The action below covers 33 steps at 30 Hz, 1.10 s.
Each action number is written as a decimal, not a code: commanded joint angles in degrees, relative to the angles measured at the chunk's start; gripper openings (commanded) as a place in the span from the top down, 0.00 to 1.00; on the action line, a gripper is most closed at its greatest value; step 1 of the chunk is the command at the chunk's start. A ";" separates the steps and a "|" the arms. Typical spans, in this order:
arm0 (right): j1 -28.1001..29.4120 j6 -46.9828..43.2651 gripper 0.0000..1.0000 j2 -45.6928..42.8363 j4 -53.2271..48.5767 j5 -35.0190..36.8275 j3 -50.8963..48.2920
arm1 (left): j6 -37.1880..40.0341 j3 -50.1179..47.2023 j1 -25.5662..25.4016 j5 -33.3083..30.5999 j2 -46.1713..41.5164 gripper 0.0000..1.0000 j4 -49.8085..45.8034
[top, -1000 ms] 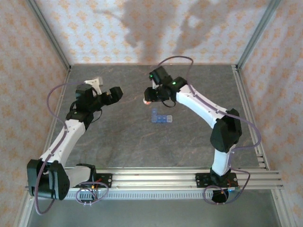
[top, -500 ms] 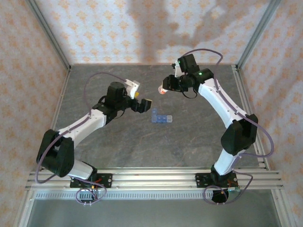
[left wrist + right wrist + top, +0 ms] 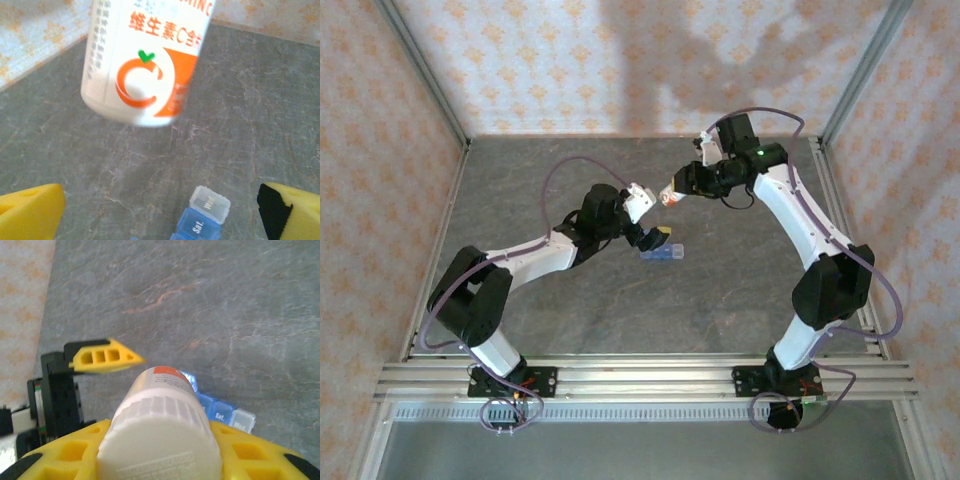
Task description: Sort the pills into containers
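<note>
Grey stone-look tabletop (image 3: 570, 320), capped white plastic vitamin bottle with an orange band (image 3: 667, 196) gripped by right gripper (image 3: 676, 192), left gripper (image 3: 653, 238) wide open over translucent blue pill-organizer strip (image 3: 662, 253), so sorting looks barely started.

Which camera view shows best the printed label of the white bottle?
The left wrist view: the white bottle hangs close before it, its orange logo and characters facing the lens. The right wrist view shows mostly its ribbed cap, held in the right claw. The top external view shows it tiny.
</note>
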 commanded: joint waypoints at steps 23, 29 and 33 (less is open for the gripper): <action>0.45 1.40 0.62 2.03 4.32 -13.83 -4.09 | -0.09 3.11 -0.18 -0.47 1.41 0.12 4.96; 1.39 1.99 0.62 2.50 5.00 -14.16 -4.46 | -1.20 3.21 -0.14 -0.52 1.52 0.17 5.84; 1.59 2.77 0.62 2.63 5.93 -14.62 -4.85 | -1.38 3.32 -0.16 -0.51 1.48 0.20 5.46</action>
